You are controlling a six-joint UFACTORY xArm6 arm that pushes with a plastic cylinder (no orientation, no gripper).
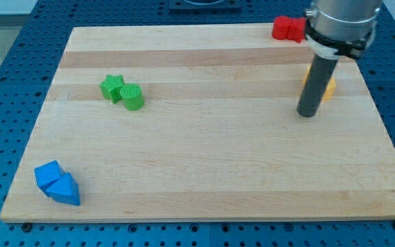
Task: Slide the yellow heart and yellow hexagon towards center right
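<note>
My tip (308, 113) rests on the wooden board (204, 171) at the view's right; it is a bare rod and holds nothing. A yellow block (330, 88), shape unclear, sits just behind the rod. Red blocks (288, 29) lie at top right.

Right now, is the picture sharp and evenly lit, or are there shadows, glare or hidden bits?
In the camera view the light is soft and even, with no strong glare on the wooden board. The green blocks and blue blocks look sharp, with only faint shadows. My tip stands just left of the yellow blocks, and the rod hides most of them, so their shapes cannot be made out.
</note>
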